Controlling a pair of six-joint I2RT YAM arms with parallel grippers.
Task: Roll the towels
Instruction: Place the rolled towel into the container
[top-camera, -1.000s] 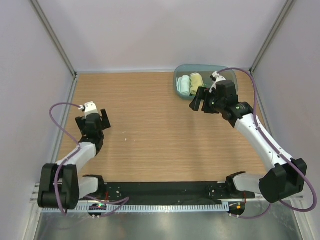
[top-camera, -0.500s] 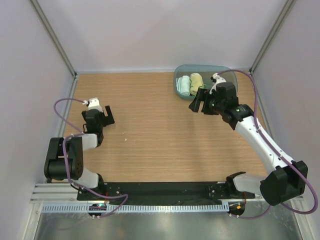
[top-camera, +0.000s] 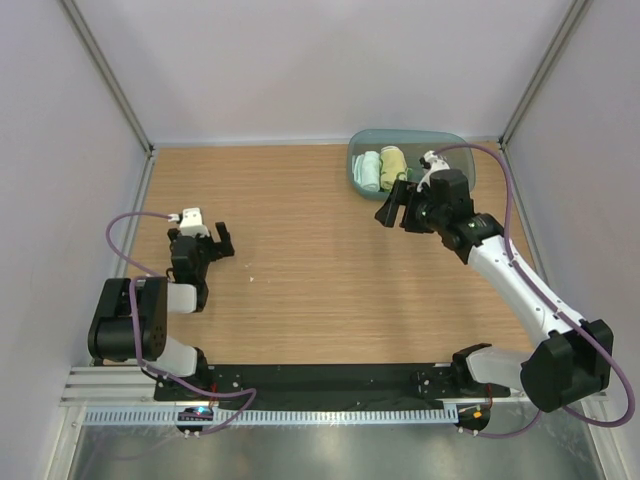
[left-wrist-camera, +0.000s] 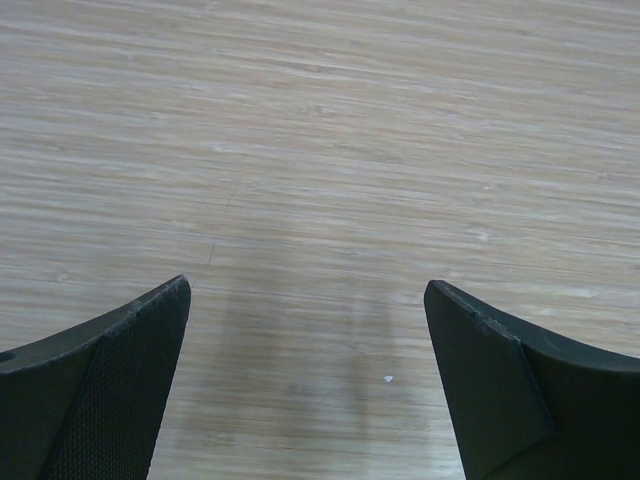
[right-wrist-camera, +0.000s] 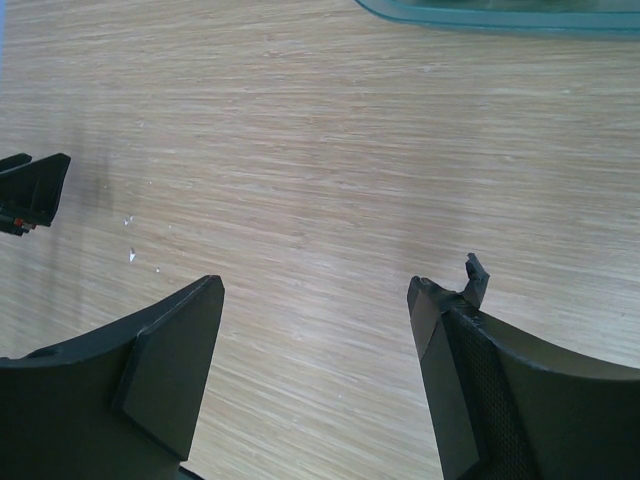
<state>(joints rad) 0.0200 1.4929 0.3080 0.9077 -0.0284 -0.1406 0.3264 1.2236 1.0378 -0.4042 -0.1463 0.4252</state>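
Note:
Two rolled towels lie side by side in the teal tray (top-camera: 455, 142) at the back right: a pale mint-white towel (top-camera: 368, 171) and a pale yellow towel (top-camera: 393, 162). My right gripper (top-camera: 392, 203) hangs open just in front of the tray's near left corner, with nothing between its fingers (right-wrist-camera: 170, 345); only bare wood shows there. The tray's rim (right-wrist-camera: 500, 15) crosses the top of the right wrist view. My left gripper (top-camera: 221, 243) is open low over the table at the left, far from the towels. Bare wood lies between its fingers (left-wrist-camera: 130, 340).
Grey walls and metal posts enclose the wooden table (top-camera: 300, 260) on three sides. A few tiny white specks (right-wrist-camera: 131, 255) lie on the wood near the left gripper. The black base rail (top-camera: 320, 385) runs along the near edge.
My left gripper has shifted slightly right and turned to point right. My right gripper has stayed almost still by the tray.

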